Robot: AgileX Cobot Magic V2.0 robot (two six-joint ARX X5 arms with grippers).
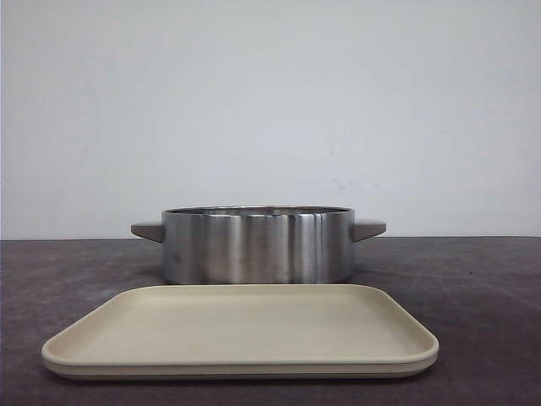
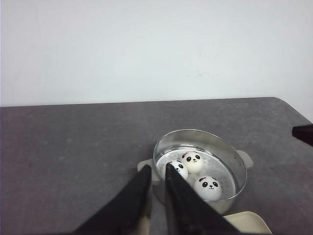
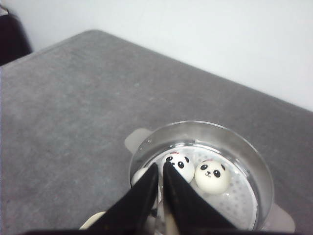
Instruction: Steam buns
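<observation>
The near flat beige rectangular tray (image 1: 241, 331) lies bare, both black grippers (image 2: 157, 205) (image 3: 160, 196) hover nearly closed and empty, and the glossy white panda-faced buns (image 2: 208, 186) sit inside the far round steel steamer pot (image 1: 258, 245), so lift clear without nudging any.

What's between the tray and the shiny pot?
Nothing: in the front view not even a bare strip of dark table shows between the tray and the pot.
</observation>
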